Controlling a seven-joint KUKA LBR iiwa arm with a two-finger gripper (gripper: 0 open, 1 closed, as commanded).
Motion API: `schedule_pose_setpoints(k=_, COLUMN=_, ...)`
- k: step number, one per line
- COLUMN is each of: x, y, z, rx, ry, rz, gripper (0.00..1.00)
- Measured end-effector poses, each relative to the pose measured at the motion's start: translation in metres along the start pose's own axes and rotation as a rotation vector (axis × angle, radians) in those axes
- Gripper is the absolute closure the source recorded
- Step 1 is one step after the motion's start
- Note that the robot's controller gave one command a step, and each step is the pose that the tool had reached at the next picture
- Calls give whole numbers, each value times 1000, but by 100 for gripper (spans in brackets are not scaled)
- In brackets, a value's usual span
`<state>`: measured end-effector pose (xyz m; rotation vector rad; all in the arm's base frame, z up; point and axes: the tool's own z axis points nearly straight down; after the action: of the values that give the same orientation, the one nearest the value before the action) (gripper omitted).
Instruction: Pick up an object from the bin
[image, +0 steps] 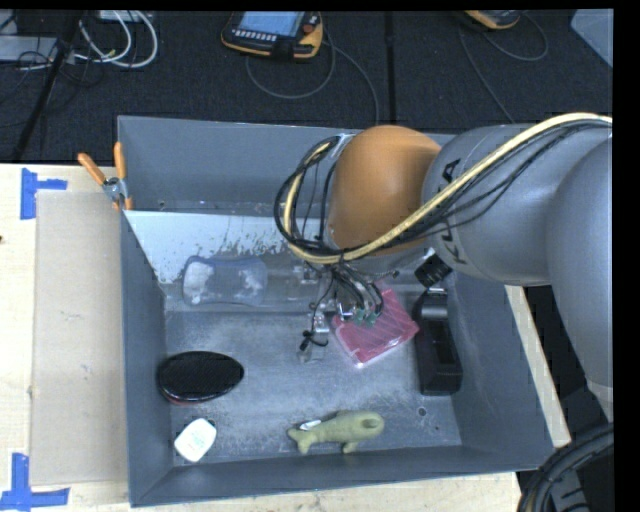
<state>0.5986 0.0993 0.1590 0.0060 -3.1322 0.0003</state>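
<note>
Open grey floor lies left of the pincer, mid-bin; sloping walls close it all round. Your arm reaches in from the right, orange-capped wrist bent down, pincer low beside the left edge of a flat pink pad, right of centre. You cannot tell how wide the pincer stands. A black block lies just right of the pad; a glossy black oval disc sits well apart.

Arm hides a small part of the pink pad.
</note>
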Motion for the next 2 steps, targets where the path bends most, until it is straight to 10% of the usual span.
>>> schedule_pose_setpoints(k=1, x=-2, y=-1, z=-5, rx=-1, ry=-8, rz=2, gripper=0)
schedule_pose_setpoints(k=2, x=20, y=49, z=49, rx=0, ry=-5, rz=-100, gripper=0)
